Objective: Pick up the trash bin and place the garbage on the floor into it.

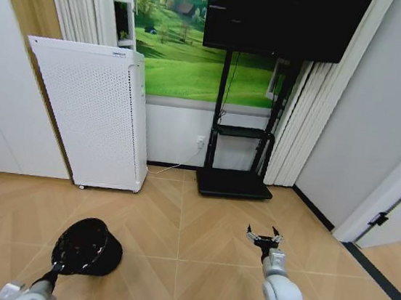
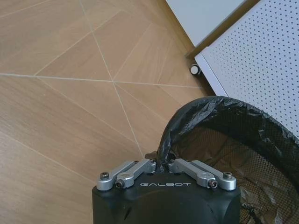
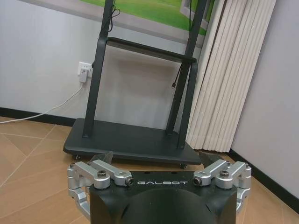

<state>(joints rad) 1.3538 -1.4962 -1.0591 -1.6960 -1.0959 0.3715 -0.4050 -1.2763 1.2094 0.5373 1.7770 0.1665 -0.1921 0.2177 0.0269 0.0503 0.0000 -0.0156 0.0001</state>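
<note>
At lower left of the head view, the left gripper (image 2: 161, 164) pinches the rim of the small round black mesh trash bin (image 1: 86, 246), lined with a black bag, above the herringbone wooden floor (image 1: 191, 222); lower right, the right gripper (image 1: 263, 237) hangs spread wide, holding nothing

My left gripper (image 2: 161, 164) is hiding its fingers behind the trash bin (image 2: 233, 154) rim; the picture's edge is cropping the bin.

Floor (image 1: 198, 230): lying in herringbone parquet.
Appliance (image 1: 91, 118): standing at 11 o'clock.
TV stand (image 1: 237, 162): standing at 12 o'clock.
</note>
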